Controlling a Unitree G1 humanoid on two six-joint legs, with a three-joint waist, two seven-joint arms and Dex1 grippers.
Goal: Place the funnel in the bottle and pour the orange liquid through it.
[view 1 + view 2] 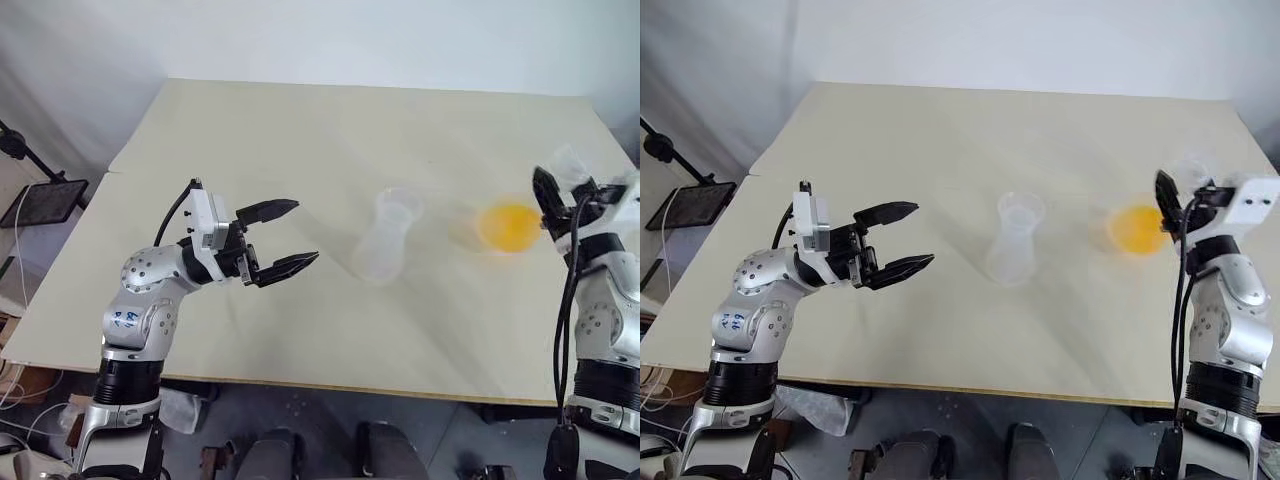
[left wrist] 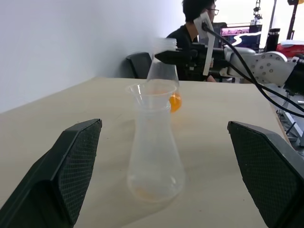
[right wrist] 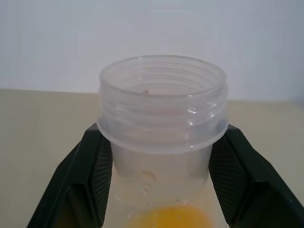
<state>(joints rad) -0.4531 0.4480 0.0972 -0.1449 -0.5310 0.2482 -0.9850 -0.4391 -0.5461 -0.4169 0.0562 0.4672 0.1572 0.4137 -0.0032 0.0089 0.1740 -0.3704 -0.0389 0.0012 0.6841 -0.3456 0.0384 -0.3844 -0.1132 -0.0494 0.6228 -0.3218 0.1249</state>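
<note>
Right end effector (image 3: 156, 156) is clamped on the neck of the larger flask (image 3: 161, 137); orange liquid (image 1: 508, 226) pools in its base, held at the right side of the surface (image 1: 300, 140). Left end effector (image 1: 282, 238) is spread wide, holding nothing, aimed at the bottle (image 1: 385, 238), which stands upright mid-surface. The funnel (image 2: 151, 91) appears to sit in the bottle's neck already, hard to tell through clear plastic. Looks like the pour step: next, carry the flask over the funnel mouth, tip slowly. Left could steady the bottle.

No text, label, brand, number or sign can be read on anything here, except for blue handwritten marks on the left arm.
</note>
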